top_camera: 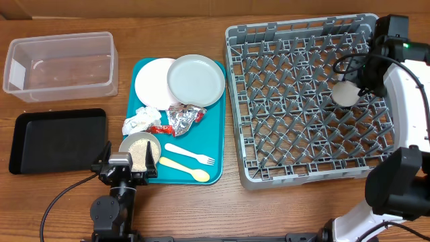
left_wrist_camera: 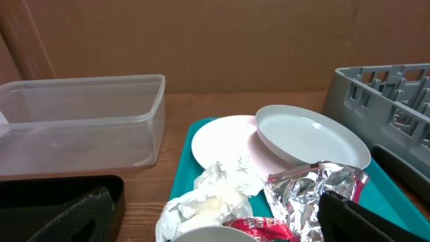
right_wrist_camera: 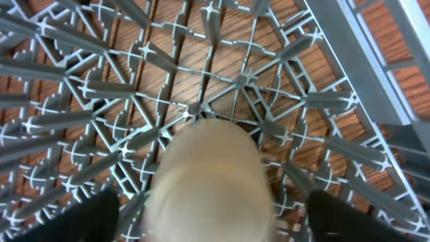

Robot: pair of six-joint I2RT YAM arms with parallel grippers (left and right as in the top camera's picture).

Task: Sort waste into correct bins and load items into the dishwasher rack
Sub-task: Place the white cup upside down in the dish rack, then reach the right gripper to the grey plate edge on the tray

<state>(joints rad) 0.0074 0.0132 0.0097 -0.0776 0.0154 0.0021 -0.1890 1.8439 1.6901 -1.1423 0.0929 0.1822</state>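
Rack-loading step: your right gripper [right_wrist_camera: 218,218] stands wide around the small white cup [top_camera: 347,93] at the dishwasher rack's [top_camera: 295,168] right side (left gripper [left_wrist_camera: 215,225] also wide, idle), so lift clear without tipping it.

Left gripper [top_camera: 124,161], at the table's near edge. Just ahead of it and to its right, on the teal tray [top_camera: 213,138]: pale bowl [top_camera: 123,144] of white grains [top_camera: 139,153]. Ahead-left: black tray [top_camera: 57,140], with the clear tub [top_camera: 59,64] beyond. Farther ahead on the teal tray: crumpled napkin [top_camera: 140,121], red wrapper [top_camera: 160,130], foil ball [top_camera: 183,118], then the white-pink plate [top_camera: 151,82] overlapped by the grey plate [top_camera: 196,81]. To its right: fork [top_camera: 190,155], spoon [top_camera: 185,169]. Right gripper [top_camera: 355,86], over the dishwasher rack [top_camera: 234,101]: small white cup [top_camera: 345,95] at its tip.
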